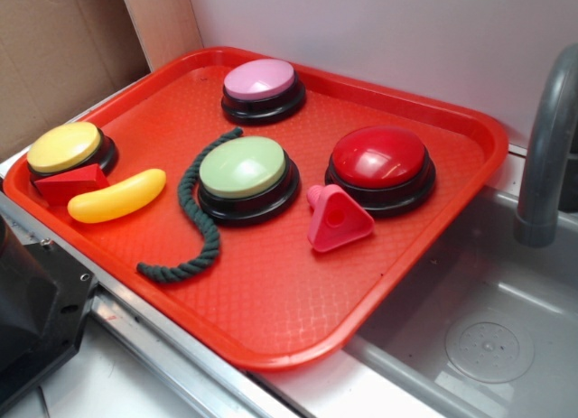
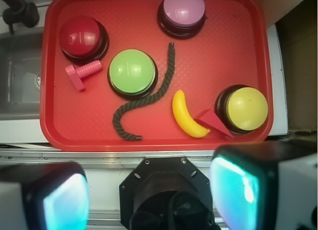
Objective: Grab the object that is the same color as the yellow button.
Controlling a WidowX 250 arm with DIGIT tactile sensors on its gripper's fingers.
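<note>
Wrist view puts the yellow toy banana [image 2: 188, 115] right of centre on the red tray [image 2: 52, 125], lying between the dark green rope [image 2: 149, 98] and the yellow button [image 2: 246, 109], with the red wedge block [image 2: 212, 121] touching its lower end. In the exterior view the banana [image 1: 117, 196] sits at the left of the frame, just below that button [image 1: 65, 147] and the wedge [image 1: 70, 181].

Risk, as I judge it: the wedge and button crowd one side of the banana, so a finger coming down there could land on the wedge, or shove the glossy, curved fruit away instead of pinching it. A descent too far toward the rope could snag that instead.

The claw [image 2: 149, 195] stands wide, its two pads [image 2: 233, 190] at the bottom corners of the frame, holding and touching nothing, above the worktop edge short of the tray.
</note>
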